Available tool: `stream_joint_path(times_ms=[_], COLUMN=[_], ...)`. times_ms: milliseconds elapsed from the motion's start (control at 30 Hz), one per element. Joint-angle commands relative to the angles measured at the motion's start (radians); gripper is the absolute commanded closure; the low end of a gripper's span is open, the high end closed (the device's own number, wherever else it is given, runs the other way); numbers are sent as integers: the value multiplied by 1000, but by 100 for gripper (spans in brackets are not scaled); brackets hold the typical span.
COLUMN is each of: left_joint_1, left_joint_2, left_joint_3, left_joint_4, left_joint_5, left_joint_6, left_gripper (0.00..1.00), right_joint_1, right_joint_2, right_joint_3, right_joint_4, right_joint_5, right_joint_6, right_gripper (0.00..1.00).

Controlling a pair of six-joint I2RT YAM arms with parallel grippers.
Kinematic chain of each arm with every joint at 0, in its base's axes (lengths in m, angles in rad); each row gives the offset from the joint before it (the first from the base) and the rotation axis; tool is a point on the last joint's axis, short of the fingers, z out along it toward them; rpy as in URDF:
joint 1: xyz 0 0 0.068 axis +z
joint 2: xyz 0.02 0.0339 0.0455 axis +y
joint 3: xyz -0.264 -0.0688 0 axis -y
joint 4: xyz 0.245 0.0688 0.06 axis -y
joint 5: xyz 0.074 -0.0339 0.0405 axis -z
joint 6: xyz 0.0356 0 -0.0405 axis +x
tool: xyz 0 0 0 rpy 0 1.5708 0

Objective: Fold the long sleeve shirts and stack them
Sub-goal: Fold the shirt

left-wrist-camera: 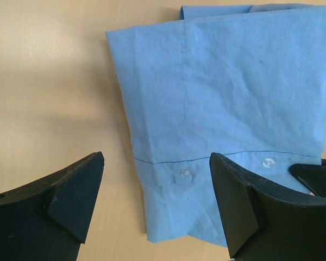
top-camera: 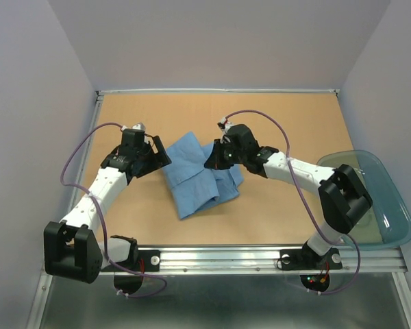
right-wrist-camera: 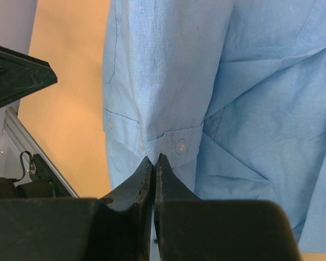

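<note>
table [top-camera: 294, 205] – tan | shirt [top-camera: 192, 171] – light blue, folded, lies mid-table between both arms | left gripper [left-wrist-camera: 157, 163] wide open, holds nothing, straddles shirt's edge | right gripper [right-wrist-camera: 154, 159] closed, pinching cloth fold by the buttoned front

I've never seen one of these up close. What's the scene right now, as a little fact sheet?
garment: light blue button-front shirt, partly folded, lying on the table
left gripper: open, straddling the shirt's edge, holding nothing
right gripper: shut, tips at the buttoned front
container: translucent teal tub, at the right edge
</note>
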Motion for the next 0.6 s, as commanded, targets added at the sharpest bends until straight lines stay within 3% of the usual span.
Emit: stream_joint_path(times_ms=[0,167,533,567], left_joint_1=[6,6,3,5], left_joint_2=[-3,24,135,165], left_joint_3=[-46,-92,-171,-162], left_joint_4=[51,113,311,343], left_joint_5=[10,45,162,166], left_joint_6=[11,-15,-70,-79], left_gripper=[9,11,15,17], right_joint_1=[-62,-150,-255,-297], right_joint_2=[-37,24,143,171], right_joint_3=[28,-6,-98,-139], right_joint_4=[2,2,43,104], right_joint_5=[-54,-163,-193,-209], right_joint_6=[12,0,-24,-24], right_gripper=[99,100,99,99])
